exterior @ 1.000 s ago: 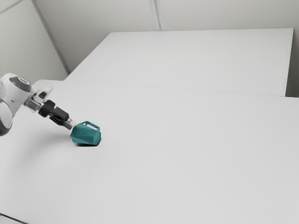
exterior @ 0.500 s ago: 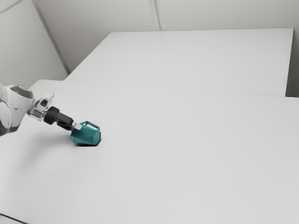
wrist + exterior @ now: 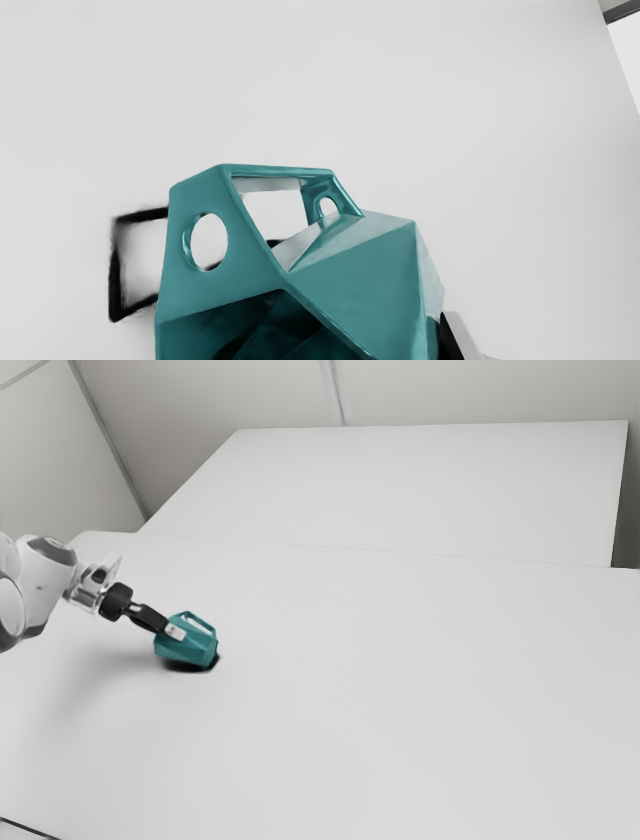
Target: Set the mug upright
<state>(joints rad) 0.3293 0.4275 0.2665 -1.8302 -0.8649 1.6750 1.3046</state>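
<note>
Since the earlier frame, the mug (image 3: 196,648) has risen mouth-first toward one o'clock in the exterior view, clamped in the claw (image 3: 176,631), so righting seems underway but incomplete.

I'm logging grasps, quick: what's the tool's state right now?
Tool: up against the tipped mug; whether it is open or closed on it can't be told.
</note>
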